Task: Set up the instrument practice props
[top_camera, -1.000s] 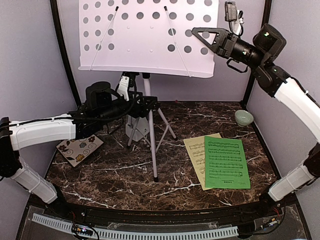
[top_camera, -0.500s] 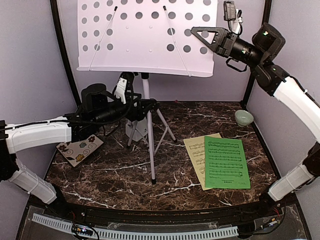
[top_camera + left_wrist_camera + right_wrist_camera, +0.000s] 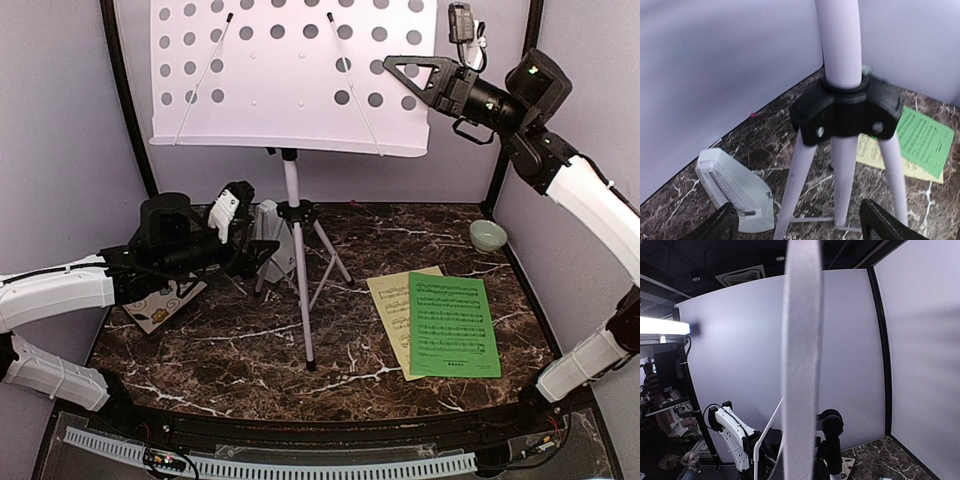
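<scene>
On desk point(image 3: 290, 80) edge, right jaws clamped.

Metronome point(image 3: 735, 192) left of the music stand point(image 3: 297, 260), sheets point(image 3: 454, 325) (overlapping) to its right.

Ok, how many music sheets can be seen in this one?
2. The green sheet lies flat on the tabletop right of the music stand; the pale-yellow sheet lies partly under it, showing at its left edge. More could be hidden beneath.
</scene>
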Robot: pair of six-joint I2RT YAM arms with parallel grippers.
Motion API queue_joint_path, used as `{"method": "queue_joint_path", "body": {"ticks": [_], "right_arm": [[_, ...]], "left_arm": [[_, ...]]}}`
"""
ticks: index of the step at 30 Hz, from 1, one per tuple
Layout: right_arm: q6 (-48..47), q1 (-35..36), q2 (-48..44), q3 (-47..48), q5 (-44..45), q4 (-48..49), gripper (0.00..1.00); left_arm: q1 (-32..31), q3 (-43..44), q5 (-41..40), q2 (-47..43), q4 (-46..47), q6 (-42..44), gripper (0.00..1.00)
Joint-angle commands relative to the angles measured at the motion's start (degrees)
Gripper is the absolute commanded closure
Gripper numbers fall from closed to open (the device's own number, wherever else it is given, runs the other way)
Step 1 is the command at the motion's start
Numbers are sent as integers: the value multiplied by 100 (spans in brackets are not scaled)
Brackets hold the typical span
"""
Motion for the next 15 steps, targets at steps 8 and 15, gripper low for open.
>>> {"method": "queue_joint_path", "body": {"ticks": [8, 15], "right_arm": [[34, 22, -451, 409, 451, 1842, 100], [-15, 29, -479, 439, 474, 1774, 100]], "left_arm": [[48, 450, -479, 1052, 12, 1542, 21], [35, 689, -476, 1433, 647, 1933, 36]]}}
